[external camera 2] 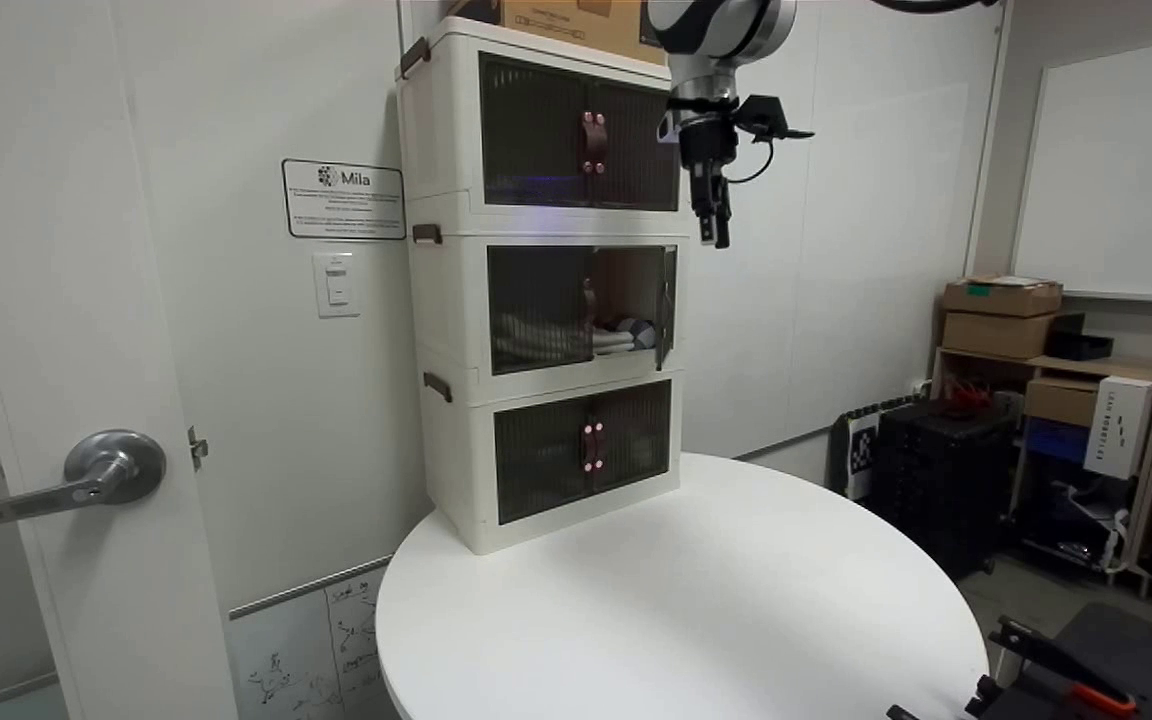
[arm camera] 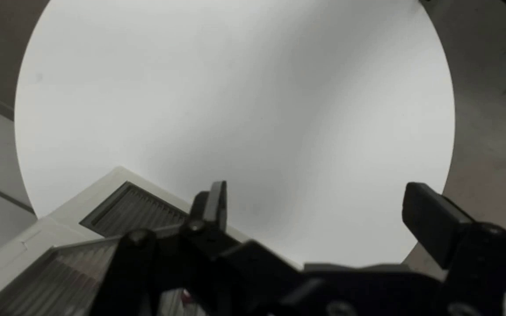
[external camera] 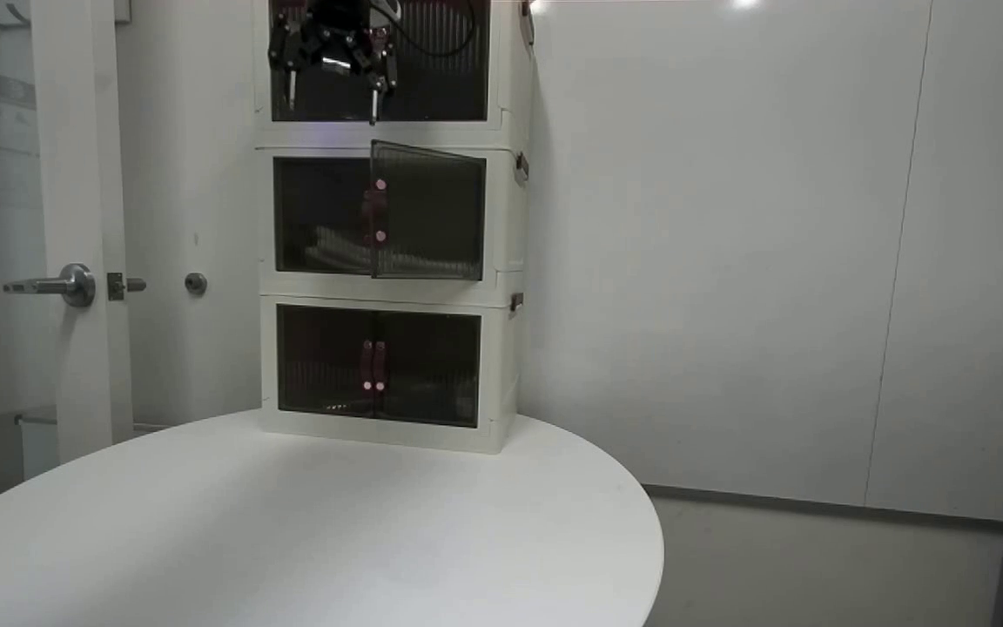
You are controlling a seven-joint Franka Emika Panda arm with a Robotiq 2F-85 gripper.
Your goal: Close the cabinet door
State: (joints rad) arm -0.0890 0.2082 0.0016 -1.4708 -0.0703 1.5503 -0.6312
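The cabinet door (external camera: 432,213) is a clear dark panel on the middle tier of the white cabinet (external camera: 506,218). It stands ajar, swung outward. In an exterior view it shows almost edge-on (external camera 2: 667,305), with the compartment behind it exposed. Its ridged face shows at lower left in the wrist view (arm camera: 77,281), partly hidden by the gripper. My gripper (external camera: 333,97) is open and empty, above the door's height in front of the top tier. In an exterior view it hangs right of the cabinet (external camera 2: 714,236), apart from the door. Its spread fingers (arm camera: 316,202) show the tabletop between them.
The cabinet stands on a round white table (external camera 2: 686,600). The top tier's front (external camera 2: 536,130) and bottom tier's front (external camera 2: 546,455) are shut. Folded cloths (external camera 2: 626,335) lie inside the middle tier. A cardboard box (external camera 2: 586,30) sits on top. A room door (external camera: 84,218) stands beside the cabinet.
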